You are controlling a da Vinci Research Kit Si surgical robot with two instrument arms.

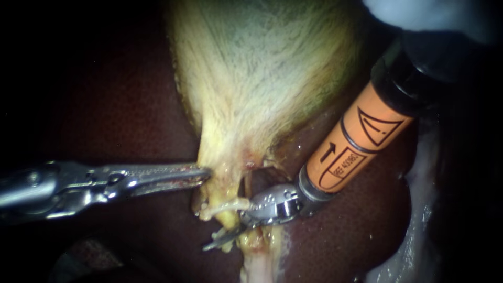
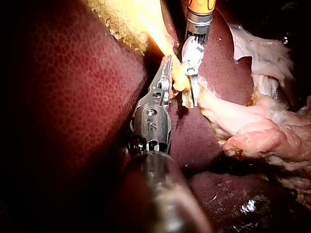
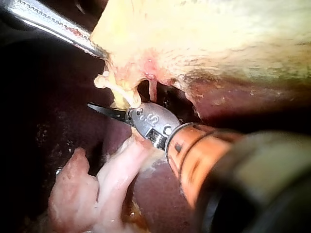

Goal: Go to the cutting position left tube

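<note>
On gallbladder (image 1: 262, 78) edge, left instrument (image 1: 205, 174) jaws clamped; right instrument (image 1: 229, 225) jaws apart astride tube (image 1: 225, 205).

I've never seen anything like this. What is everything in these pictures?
liver: one, dark red-brown, under and around everything.
gallbladder: one, pale yellow, upper middle, narrowing downward.
tube: one clearly seen, pale yellow, below the gallbladder's narrow end.
loose tissue: one mass, pale pink, below the tube.
left instrument: one, silver, from the left, gripping the gallbladder's narrow end.
right instrument: one, orange shaft, silver blades open at the tube.
</note>
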